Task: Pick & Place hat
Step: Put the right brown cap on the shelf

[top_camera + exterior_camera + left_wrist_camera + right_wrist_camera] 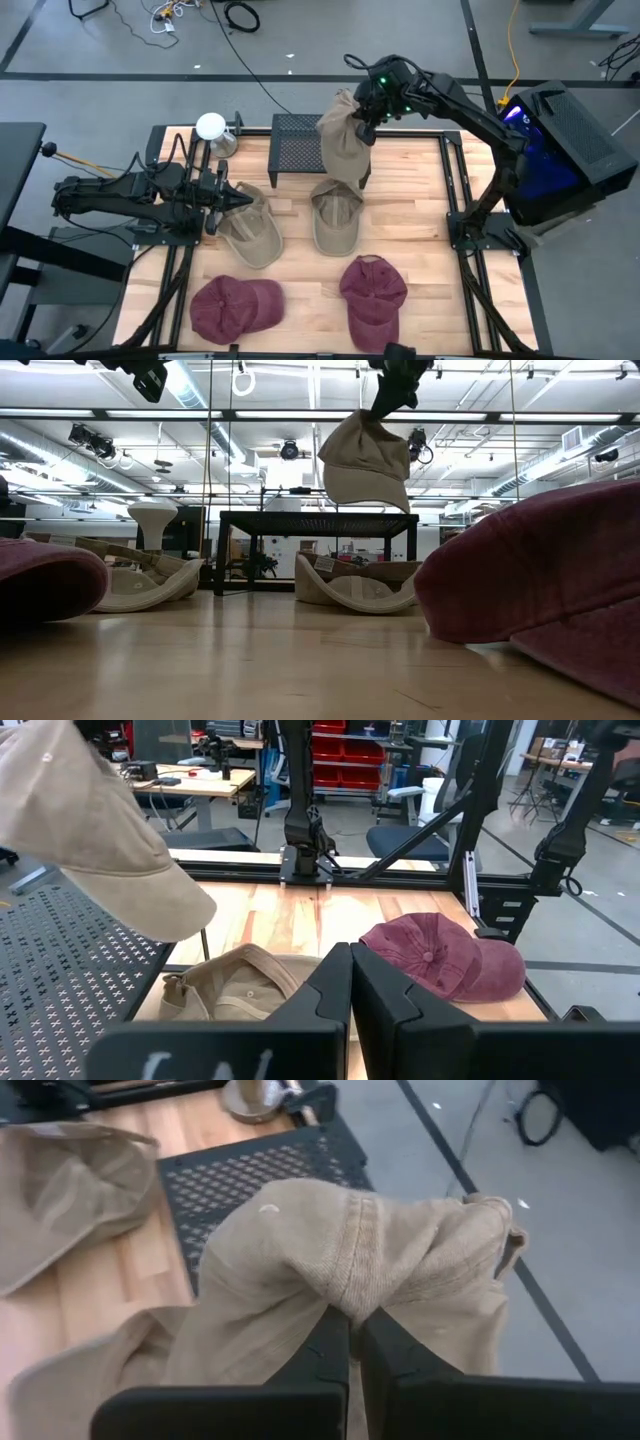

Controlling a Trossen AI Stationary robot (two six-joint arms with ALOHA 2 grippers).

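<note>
- The right gripper [362, 122] has its jaws pinched on the fabric of a tan hat [345, 135], bunching the crown cloth between them, as the right wrist view shows [350, 1260].
- That held tan hat hangs in the air, clear of the counter [420, 215], above the near edge of a black perforated stand [297, 145]; in the low view its brim dangles almost level with the stand's top [365, 460].
- Below and just in front of the hanging hat, a second tan hat [335, 215] lies upturned on the counter, hollow side up.
- The left gripper [243, 197] has its jaws pressed together with nothing between them, reaching level over the left part of the counter.
- Its tips sit over a third tan hat [252, 232], also upturned; whether they touch it I cannot tell.
- Two maroon hats lie along the front of the counter: one front left [235, 308], one front centre [372, 297], crowns up.
- A white round-topped object [212, 130] stands at the back left corner, beside the stand.
- The wooden counter is bounded by a black frame.
</note>
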